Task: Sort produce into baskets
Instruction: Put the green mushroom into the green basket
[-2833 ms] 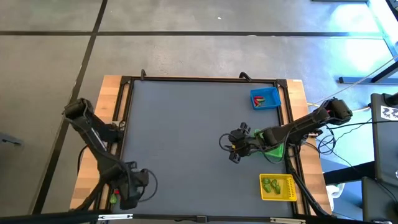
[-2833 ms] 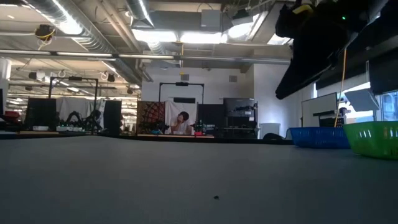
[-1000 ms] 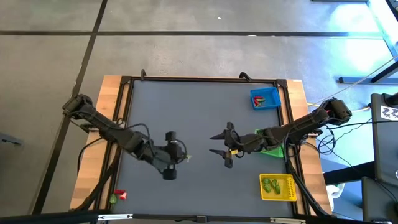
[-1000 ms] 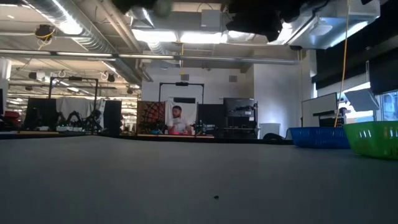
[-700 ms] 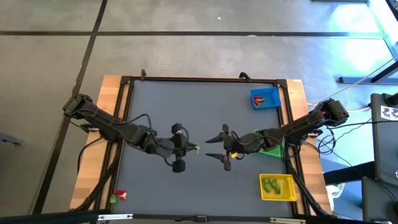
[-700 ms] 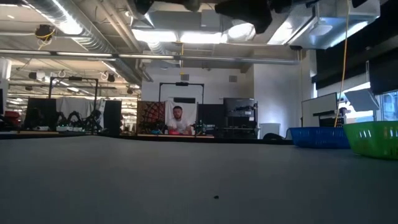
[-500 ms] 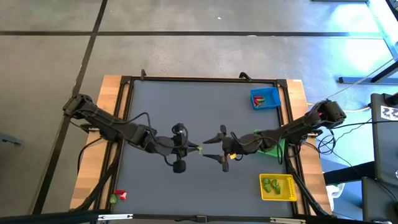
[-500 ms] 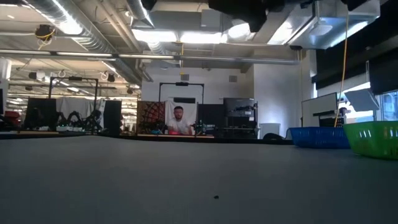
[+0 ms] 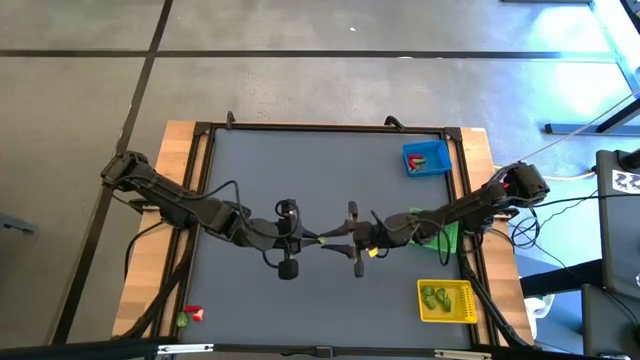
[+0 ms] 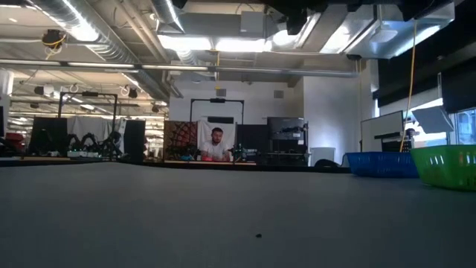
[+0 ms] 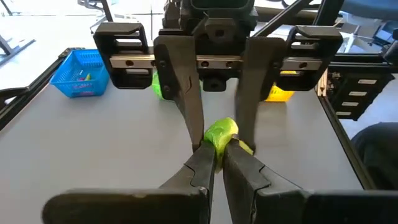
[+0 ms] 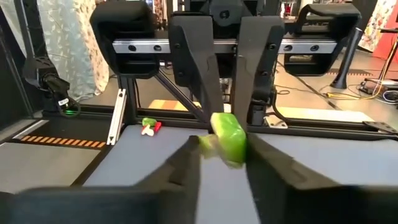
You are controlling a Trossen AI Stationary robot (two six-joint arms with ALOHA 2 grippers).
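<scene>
Above the table's middle, well left of the green basket (image 9: 440, 232), the left gripper (image 11: 214, 152) pinches a green produce piece (image 11: 221, 134) while the right gripper (image 12: 224, 158) closes around it, apparently a handover toward the baskets.

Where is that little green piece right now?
In the high view the green piece is above the table's middle, between the left pincer and the right pincer, both meeting on it.
</scene>
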